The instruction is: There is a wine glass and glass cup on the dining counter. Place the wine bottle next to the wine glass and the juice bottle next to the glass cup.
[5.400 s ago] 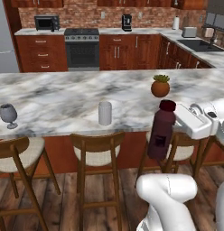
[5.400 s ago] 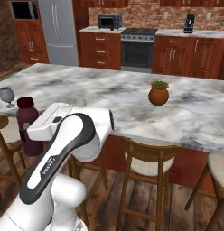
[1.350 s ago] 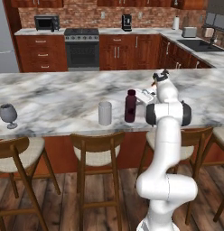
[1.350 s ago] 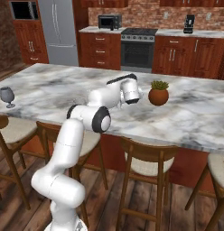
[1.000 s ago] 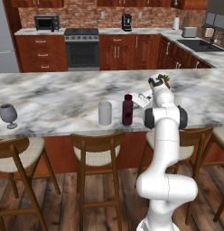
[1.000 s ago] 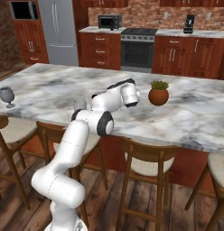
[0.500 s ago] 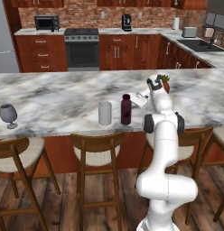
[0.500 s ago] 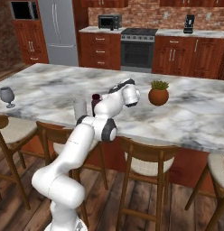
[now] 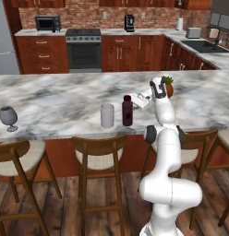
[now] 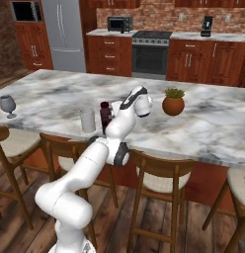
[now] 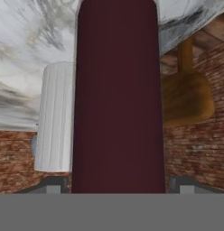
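Observation:
The juice bottle (image 9: 127, 110) (image 10: 104, 116), tall and dark maroon, stands upright on the dining counter (image 9: 56, 99) just right of the glass cup (image 9: 107, 115) (image 10: 87, 120). In the hand view the juice bottle (image 11: 116, 99) rises between my fingertips (image 11: 53, 184), with a thin gap on each side, and the glass cup (image 11: 55, 117) is just beside it. My gripper (image 9: 136, 99) (image 10: 113, 109) (image 11: 116, 184) is open around the bottle's upper part. The wine glass (image 9: 9, 117) (image 10: 7, 104) stands far left on the counter. The wine bottle is out of view.
A potted plant (image 10: 173, 103) (image 9: 168, 84) sits on the counter right behind my arm. Wooden stools (image 9: 99, 152) line the counter's near edge. The kitchen cabinets and stove (image 9: 83, 48) are far behind.
Over the last seconds the juice bottle was carried left over the counter and now stands beside the glass cup. In the last half second the bottle has shifted slightly left.

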Controlling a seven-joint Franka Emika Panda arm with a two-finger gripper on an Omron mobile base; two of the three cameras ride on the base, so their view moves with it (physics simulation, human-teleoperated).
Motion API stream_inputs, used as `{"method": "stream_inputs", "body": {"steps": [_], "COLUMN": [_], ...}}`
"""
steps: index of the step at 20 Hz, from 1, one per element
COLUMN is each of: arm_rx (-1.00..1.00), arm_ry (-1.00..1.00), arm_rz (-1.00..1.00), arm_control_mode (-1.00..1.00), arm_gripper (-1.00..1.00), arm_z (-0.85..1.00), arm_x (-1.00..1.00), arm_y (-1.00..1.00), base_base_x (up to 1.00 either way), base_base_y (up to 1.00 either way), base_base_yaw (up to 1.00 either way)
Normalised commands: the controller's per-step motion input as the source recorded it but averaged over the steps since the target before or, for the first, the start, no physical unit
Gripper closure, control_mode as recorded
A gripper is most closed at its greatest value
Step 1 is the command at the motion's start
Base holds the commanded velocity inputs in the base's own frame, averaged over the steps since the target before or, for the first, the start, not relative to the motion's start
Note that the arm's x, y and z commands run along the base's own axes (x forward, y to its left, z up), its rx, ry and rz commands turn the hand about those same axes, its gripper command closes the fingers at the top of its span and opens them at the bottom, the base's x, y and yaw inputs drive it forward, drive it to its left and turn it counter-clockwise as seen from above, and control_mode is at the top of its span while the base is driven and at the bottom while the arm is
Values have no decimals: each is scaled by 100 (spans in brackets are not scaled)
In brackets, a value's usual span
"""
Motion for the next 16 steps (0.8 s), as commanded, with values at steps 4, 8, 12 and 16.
{"method": "stream_inputs", "body": {"steps": [4, 8, 12, 16], "arm_rx": [0, 0, 0, 0], "arm_ry": [0, 0, -1, -4], "arm_rz": [7, 3, 0, 0], "arm_control_mode": [-100, -100, -100, -100], "arm_gripper": [-100, -100, -100, -100], "arm_z": [-42, 0, 0, 29], "arm_x": [-6, -47, -79, -39], "arm_y": [0, 3, 2, 0], "base_base_x": [0, 0, 0, 0], "base_base_y": [0, 0, 0, 0], "base_base_yaw": [0, 0, 0, 0]}}
